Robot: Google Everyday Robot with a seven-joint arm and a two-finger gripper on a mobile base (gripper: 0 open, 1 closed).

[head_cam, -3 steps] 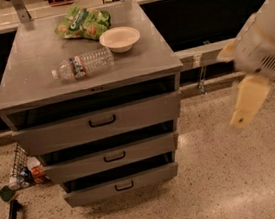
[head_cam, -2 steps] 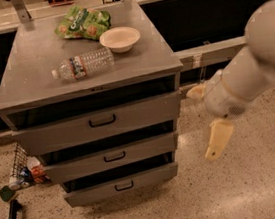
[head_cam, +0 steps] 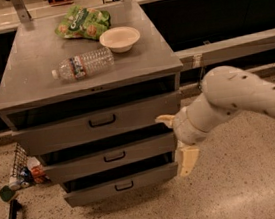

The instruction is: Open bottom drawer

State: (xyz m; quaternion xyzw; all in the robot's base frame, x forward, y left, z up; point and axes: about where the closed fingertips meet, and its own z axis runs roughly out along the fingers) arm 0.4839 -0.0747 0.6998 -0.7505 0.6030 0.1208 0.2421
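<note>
Standing lowest of three in the grey metal cabinet, the shallow, flat-fronted grey bottom drawer is found close to the floor. Its long axis runs left to right and its front faces the near side, so travel is judged to be straight toward the near side. The front is judged rigid, and light to moderate in pull. The only sound hold is the small black pull handle at its centre; being slim, it may slip from a loose grasp. The cream two-finger gripper is recorded at the right ends of the middle and bottom fronts, fingers spread wide, holding nothing, right of the handle.
</note>
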